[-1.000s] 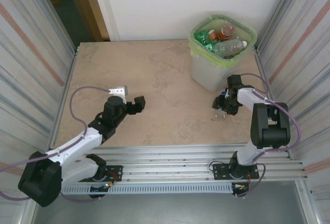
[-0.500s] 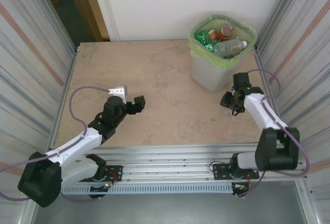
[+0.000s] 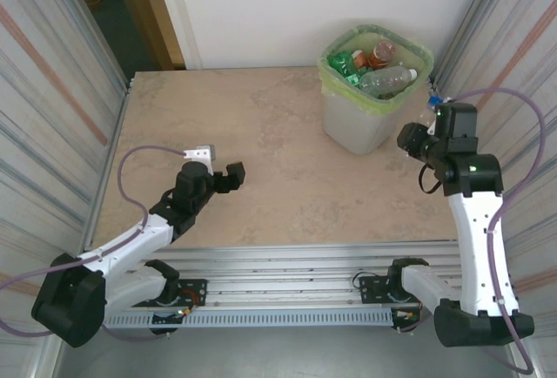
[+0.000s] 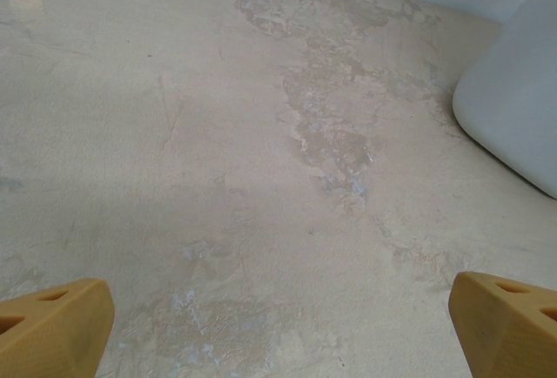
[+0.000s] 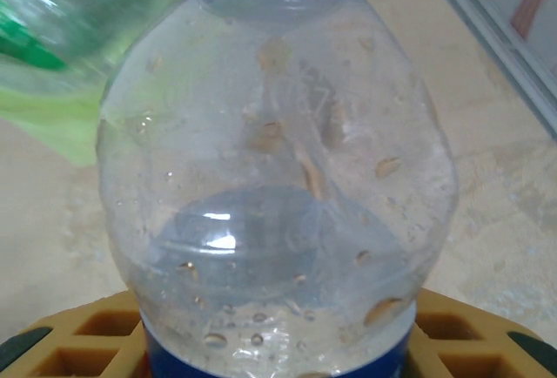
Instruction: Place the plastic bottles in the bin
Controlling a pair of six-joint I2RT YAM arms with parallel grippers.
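Bin (image 3: 352,125): tall, squarish, translucent grey-white, lined with a light green bag folded over the rim; upright at the far right of the table. Inside, heaped near the top, plastic bottles (image 3: 374,64): green ones at left, one with a red-orange label at the back, a clear one (image 3: 389,80) lying across the front. Clear bottle (image 5: 278,178) (beaded with droplets inside, blue label band at its lower end): raised off the table just right of the bin, neck pointing away from the wrist camera.
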